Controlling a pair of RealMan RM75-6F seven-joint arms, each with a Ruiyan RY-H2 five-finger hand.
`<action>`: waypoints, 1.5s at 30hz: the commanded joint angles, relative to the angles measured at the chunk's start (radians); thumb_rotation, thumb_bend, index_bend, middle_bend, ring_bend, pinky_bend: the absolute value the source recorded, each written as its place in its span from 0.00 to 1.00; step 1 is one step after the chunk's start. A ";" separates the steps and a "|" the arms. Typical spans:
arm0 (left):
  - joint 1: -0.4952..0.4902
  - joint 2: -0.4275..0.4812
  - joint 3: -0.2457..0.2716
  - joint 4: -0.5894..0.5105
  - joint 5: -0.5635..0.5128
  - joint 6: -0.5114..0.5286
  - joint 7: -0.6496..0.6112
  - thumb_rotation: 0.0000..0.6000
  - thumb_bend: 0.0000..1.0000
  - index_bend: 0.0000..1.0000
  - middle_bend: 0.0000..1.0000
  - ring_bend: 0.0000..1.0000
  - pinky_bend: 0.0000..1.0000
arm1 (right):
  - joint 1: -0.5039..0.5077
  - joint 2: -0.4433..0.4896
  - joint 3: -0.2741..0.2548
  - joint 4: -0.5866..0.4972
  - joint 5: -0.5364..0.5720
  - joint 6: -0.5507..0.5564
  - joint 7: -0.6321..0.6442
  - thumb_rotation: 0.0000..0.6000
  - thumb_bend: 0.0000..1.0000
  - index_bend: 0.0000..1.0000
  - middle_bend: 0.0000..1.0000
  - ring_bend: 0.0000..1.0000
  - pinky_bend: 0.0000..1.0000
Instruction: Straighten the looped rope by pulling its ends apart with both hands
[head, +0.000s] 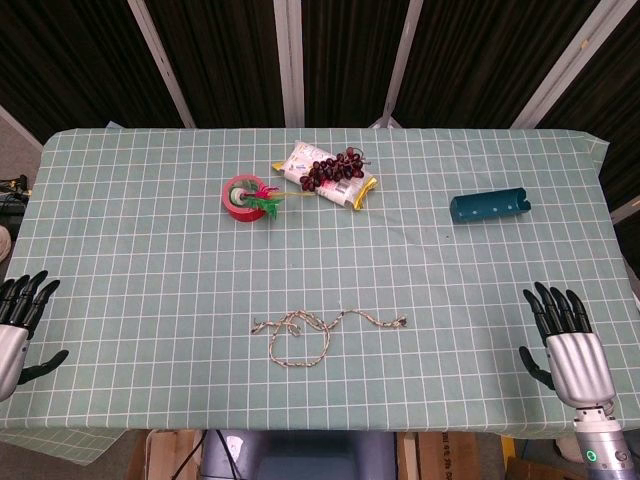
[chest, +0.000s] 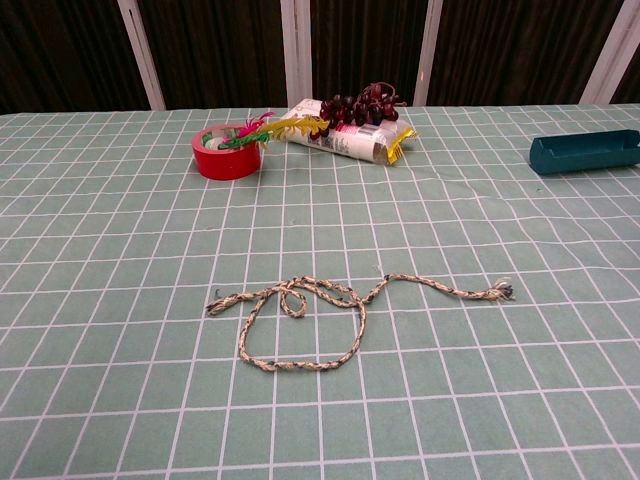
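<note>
So far we have nothing done on the rope (chest: 310, 325): it lies on the near middle of the desk (head: 150, 240), one large loop crossing itself with a smaller curl beside it, its two frayed ends pointing out left and right but not yet pulled apart. We hold neither end. Our left robot hand (head: 20, 320) hovers at the near left edge of the desk and our right robot hand (head: 570, 345) at the near right edge, both well apart from the rope, fingers spread and holding nothing; the chest view shows neither. What is left, as we judge it, is the whole job: reach in, take one end in each robot hand, and draw them outward. Further back sit a red tape roll (head: 243, 197), a bunch of grapes (head: 333, 169) on a snack packet (head: 300, 160), and a teal box (head: 490, 206).
</note>
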 joint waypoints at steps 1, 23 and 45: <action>0.000 -0.001 0.001 -0.004 0.000 -0.001 -0.003 1.00 0.01 0.03 0.00 0.00 0.00 | -0.003 0.003 0.000 -0.002 -0.005 -0.003 0.002 1.00 0.36 0.00 0.00 0.00 0.00; -0.005 -0.008 -0.003 -0.006 0.002 -0.008 0.013 1.00 0.01 0.03 0.00 0.00 0.00 | 0.133 -0.221 0.070 -0.156 0.025 -0.240 -0.168 1.00 0.36 0.24 0.00 0.00 0.00; -0.020 -0.019 -0.008 0.015 -0.018 -0.043 -0.011 1.00 0.01 0.03 0.00 0.00 0.00 | 0.253 -0.566 0.197 0.042 0.277 -0.367 -0.358 1.00 0.40 0.49 0.07 0.00 0.00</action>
